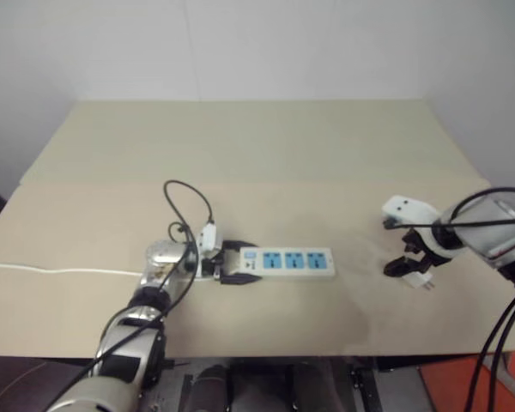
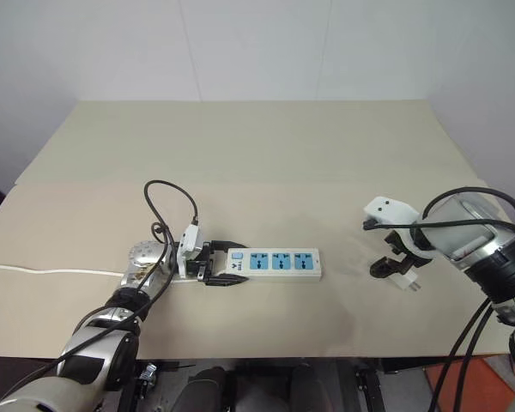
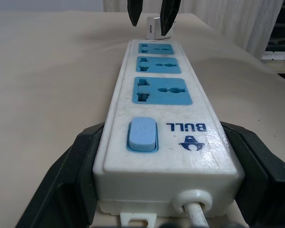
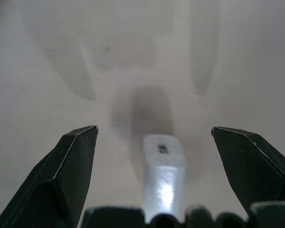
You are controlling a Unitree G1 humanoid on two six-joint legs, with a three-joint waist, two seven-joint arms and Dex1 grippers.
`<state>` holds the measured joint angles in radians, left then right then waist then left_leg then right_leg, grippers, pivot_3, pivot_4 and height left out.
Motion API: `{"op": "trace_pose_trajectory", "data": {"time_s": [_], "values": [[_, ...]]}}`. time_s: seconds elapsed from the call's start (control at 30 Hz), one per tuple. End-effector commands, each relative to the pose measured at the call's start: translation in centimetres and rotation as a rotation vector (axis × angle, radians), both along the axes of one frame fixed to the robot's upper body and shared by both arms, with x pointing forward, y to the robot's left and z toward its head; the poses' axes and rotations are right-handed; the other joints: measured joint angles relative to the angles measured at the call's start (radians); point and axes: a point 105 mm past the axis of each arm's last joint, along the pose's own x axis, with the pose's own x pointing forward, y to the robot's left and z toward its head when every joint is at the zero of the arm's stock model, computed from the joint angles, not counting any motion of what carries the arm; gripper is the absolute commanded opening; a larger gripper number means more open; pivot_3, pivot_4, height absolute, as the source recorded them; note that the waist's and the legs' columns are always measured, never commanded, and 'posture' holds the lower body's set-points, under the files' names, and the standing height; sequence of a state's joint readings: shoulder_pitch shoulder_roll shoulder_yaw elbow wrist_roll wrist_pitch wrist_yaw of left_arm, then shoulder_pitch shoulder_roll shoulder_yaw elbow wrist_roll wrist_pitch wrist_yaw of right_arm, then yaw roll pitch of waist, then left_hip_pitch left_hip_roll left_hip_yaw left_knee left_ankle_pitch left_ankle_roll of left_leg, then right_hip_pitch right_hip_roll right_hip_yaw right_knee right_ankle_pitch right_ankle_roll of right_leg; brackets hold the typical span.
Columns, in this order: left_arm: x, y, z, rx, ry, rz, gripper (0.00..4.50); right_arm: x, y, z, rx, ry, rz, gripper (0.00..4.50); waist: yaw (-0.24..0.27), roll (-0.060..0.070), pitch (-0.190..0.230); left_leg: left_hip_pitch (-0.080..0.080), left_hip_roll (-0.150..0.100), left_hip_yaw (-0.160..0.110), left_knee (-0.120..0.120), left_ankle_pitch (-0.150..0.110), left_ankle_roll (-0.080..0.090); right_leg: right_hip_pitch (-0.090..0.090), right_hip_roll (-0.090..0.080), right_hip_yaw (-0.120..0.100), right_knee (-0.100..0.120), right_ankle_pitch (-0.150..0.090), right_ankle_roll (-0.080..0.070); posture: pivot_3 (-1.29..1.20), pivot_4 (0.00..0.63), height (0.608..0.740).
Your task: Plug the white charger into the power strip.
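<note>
The power strip [image 1: 292, 261] lies flat near the front of the tan table, its three blue socket faces up. My left gripper [image 1: 232, 264] is shut on the strip's switch end, one black finger [image 3: 69, 175] on each long side. Off the strip's far end, the small white charger [image 1: 422, 280] rests on the table. My right gripper [image 1: 409, 260] points steeply down over it, open. In the right wrist view the charger [image 4: 164, 166] sits between the spread fingers [image 4: 71, 166], touching neither. The left wrist view shows the charger [image 3: 154, 27] beyond the strip's last socket.
The strip's thin white cord [image 1: 51, 270] runs left across the table [image 1: 257, 146] to its edge. Black cables [image 1: 189, 202] loop above my left wrist. The table's front edge is close below the strip, and its right edge is near my right arm.
</note>
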<state>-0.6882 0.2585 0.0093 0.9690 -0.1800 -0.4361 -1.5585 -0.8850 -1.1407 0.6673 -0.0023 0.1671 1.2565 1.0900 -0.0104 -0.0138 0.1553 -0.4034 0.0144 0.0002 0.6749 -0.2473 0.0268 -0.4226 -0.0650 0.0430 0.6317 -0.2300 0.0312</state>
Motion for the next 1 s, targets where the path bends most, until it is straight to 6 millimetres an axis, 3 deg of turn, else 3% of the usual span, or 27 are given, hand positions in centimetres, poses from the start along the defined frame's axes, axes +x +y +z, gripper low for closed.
{"op": "trace_pose_trajectory", "data": {"time_s": [0.03, 0.5, 0.63, 0.87, 1.0], "values": [[0.1, -0.1, 0.8, -0.035, -0.036, 0.012, 3.30, 0.2, -1.0, 0.1, -0.034, -0.012, -0.025, 4.50, 0.000, 0.000, 0.000, 0.000, 0.000, 0.000, 0.000, 0.000, 0.000, 0.000, 0.000, 0.000, 0.000, 0.000, 0.000, 0.00, 0.150, 0.740], [0.1, -0.7, 0.5, -0.017, -0.040, 0.005, 3.30, 0.2, -1.9, -0.9, -0.005, 0.039, -0.060, 4.50, 0.001, 0.003, -0.002, 0.000, 0.000, 0.000, 0.001, 0.000, 0.000, 0.000, 0.000, 0.000, 0.000, 0.000, 0.000, 0.00, 0.150, 0.740], [0.1, -0.7, 0.4, -0.006, -0.048, 0.005, 3.30, 0.4, -1.7, -1.1, 0.012, 0.040, -0.072, 3.58, 0.001, 0.004, -0.002, 0.000, 0.000, 0.000, 0.001, 0.000, 0.000, 0.001, 0.000, 0.000, 0.000, 0.000, 0.000, 0.00, 0.150, 0.740], [0.2, -1.0, 1.4, -0.029, -0.054, -0.015, 3.30, 0.5, -1.4, -1.0, 0.016, 0.031, -0.070, 1.14, 0.003, 0.004, -0.002, 0.000, 0.000, 0.000, 0.002, 0.000, 0.000, 0.001, 0.000, 0.000, 0.000, 0.000, 0.001, 0.00, 0.150, 0.740], [0.0, -1.3, 1.3, 0.011, -0.050, -0.046, 3.30, 0.7, -0.6, 0.2, 0.044, -0.016, -0.038, 1.11, 0.003, 0.004, -0.002, 0.000, -0.001, 0.000, 0.002, 0.000, 0.000, 0.001, 0.000, 0.000, 0.000, 0.000, 0.001, 0.00, 0.150, 0.740]]}}
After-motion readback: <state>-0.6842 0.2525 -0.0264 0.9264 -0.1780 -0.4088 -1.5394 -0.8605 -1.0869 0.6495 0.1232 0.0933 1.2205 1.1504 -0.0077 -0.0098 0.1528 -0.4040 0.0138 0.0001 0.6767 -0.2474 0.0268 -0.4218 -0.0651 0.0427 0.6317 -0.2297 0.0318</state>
